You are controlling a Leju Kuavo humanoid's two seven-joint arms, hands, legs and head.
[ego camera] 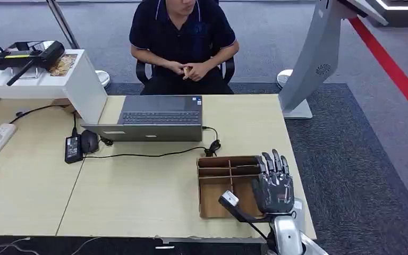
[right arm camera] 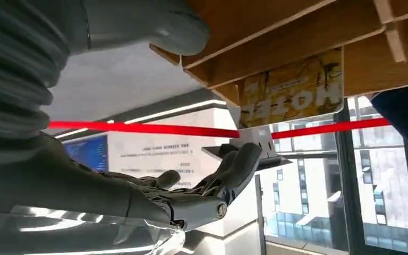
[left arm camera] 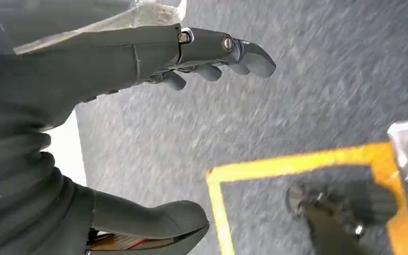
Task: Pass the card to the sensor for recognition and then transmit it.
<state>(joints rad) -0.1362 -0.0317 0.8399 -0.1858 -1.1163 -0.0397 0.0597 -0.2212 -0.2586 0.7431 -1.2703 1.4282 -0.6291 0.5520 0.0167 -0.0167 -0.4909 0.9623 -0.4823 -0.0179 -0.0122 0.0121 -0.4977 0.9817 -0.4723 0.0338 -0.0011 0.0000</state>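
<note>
my right hand (ego camera: 274,186) is raised over the near right corner of the pale wooden table (ego camera: 138,196), its back toward my head camera, fingers (ego camera: 274,161) straight, apart and empty. it hovers right at the right end of the open wooden box (ego camera: 224,186), whose thin walls split it into several slots. in the right wrist view the same hand (right arm camera: 202,186) is spread with nothing in it, and a yellow printed card (right arm camera: 292,95) stands in one of the box's slots (right arm camera: 276,42), just beyond my fingertips (right arm camera: 244,156) and not touched by them. in the head view i cannot make out the card inside the box.

my left hand (left arm camera: 191,122) hangs over grey carpet (left arm camera: 308,101) with a yellow line (left arm camera: 297,162) taped on it; thumb and fingers are wide apart and hold nothing.

across the table a person (ego camera: 183,42) in a dark shirt sits with hands clasped, behind an open grey laptop (ego camera: 154,119). a black cable (ego camera: 149,154) runs from the laptop's side, and a black power brick (ego camera: 73,147) lies beside a dark mouse (ego camera: 89,141). a grey stand (ego camera: 319,58) rises beyond the table's far right corner.
</note>
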